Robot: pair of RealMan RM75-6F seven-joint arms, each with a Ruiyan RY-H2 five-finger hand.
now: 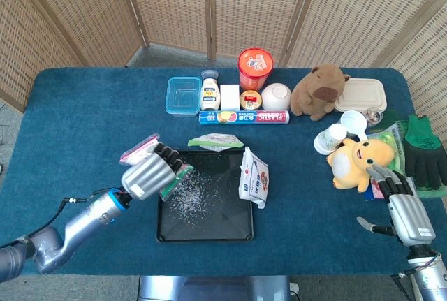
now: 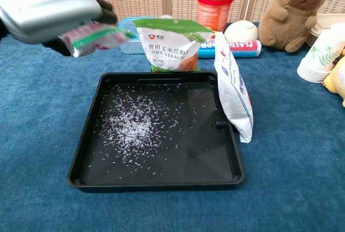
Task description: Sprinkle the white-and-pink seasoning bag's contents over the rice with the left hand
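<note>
**Handling Notes: Seasoning Bag Held Tilted Over the Tray**

The left hand (image 1: pixel 148 175) gripped the white-and-pink seasoning bag (image 1: pixel 140 149), with the fingers (image 1: pixel 170 158) wrapped across its middle. The bag was held raised above the left rim of the black tray (image 2: pixel 156 181). Its green-trimmed mouth (image 2: pixel 99 37) pointed down and inward toward the tray. The rice (image 2: pixel 132 125) lay scattered across the tray floor, thickest on the left half.

The right hand (image 1: pixel 406 217) rested apart from the work at the table's near right edge. Its fingers were spread and it held nothing.

Expected handling properties, judged from appearance:

- Weight: light. The bag was a thin plastic pouch and looked largely slack.
- Stiffness: soft. The film would crumple under finger pressure, so a hard squeeze could pinch the mouth closed or push the contents out in a clump.
- Surface: glossy film, likely slippery against smooth fingers.

Recommended hold: across the mid-body, as seen here, leaving the open end free. The closed pink end projected behind the hand in the head view.

In the chest view the hand was blurred and partly cropped, so whether seasoning was leaving the bag at this moment could not be determined.

The upright corn starch bag (image 2: pixel 175 43) behind the tray and the white pouch (image 2: pixel 233 89) leaning on its right rim stood close enough to catch stray seasoning.
</note>
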